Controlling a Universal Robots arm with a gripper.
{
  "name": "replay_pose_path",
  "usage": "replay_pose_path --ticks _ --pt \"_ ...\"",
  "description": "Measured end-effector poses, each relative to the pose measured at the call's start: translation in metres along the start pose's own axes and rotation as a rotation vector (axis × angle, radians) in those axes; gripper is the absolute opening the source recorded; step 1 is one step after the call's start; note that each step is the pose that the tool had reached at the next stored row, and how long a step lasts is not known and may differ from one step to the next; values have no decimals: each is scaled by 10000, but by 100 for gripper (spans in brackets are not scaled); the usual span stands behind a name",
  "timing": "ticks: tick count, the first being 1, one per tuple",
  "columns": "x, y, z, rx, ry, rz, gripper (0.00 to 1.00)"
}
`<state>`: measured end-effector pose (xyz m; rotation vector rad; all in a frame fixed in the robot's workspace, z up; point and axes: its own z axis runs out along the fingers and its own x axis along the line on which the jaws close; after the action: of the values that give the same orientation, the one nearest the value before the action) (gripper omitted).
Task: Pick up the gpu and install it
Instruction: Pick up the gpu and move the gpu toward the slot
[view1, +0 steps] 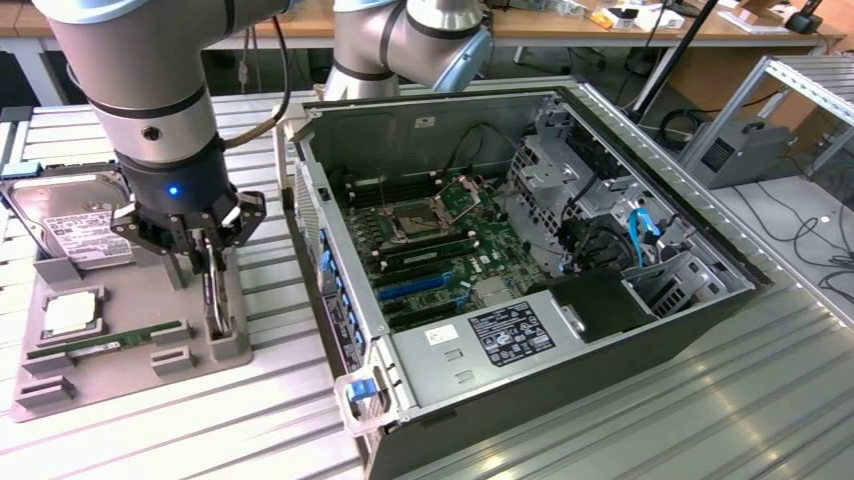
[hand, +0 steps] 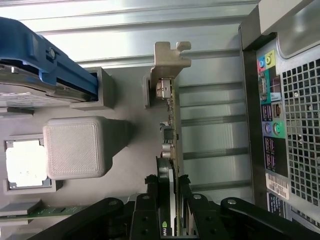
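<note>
At the exterior view's left, the gripper (view1: 207, 245) is down over the grey tray (view1: 127, 375), with the gpu (view1: 214, 295) between its fingers. The card stands on edge in a slot at the tray's right side, next to the open case (view1: 400, 130). In the wrist view the gripper (hand: 169, 182) sits mostly closed. Its fingers (hand: 149, 197) lie against both faces of the gpu (hand: 170, 125) at the black cooler end, so it looks like a grip on the card, which has not yet been lifted out. The silver bracket (hand: 170, 57) rests at the far end, against the tray's post. The step in hand seems to be the pick. To do it well, the pull should go straight up along the slot with the card kept vertical, since any tilt would likely jam the bracket or the board edge against the holder. The hold is near one end, so the free end may sag or swing, and a slow lift would suit. The drive (view1: 74, 225), the cpu (view1: 70, 312) and the ram (view1: 100, 343) lie further left on the tray, apart from the fingers.
</note>
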<state>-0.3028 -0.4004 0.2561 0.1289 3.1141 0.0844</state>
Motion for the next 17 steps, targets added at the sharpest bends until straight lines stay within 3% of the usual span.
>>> replay_pose_path --ticks 17 --pt "-2 6 -101 -81 7 2 27"
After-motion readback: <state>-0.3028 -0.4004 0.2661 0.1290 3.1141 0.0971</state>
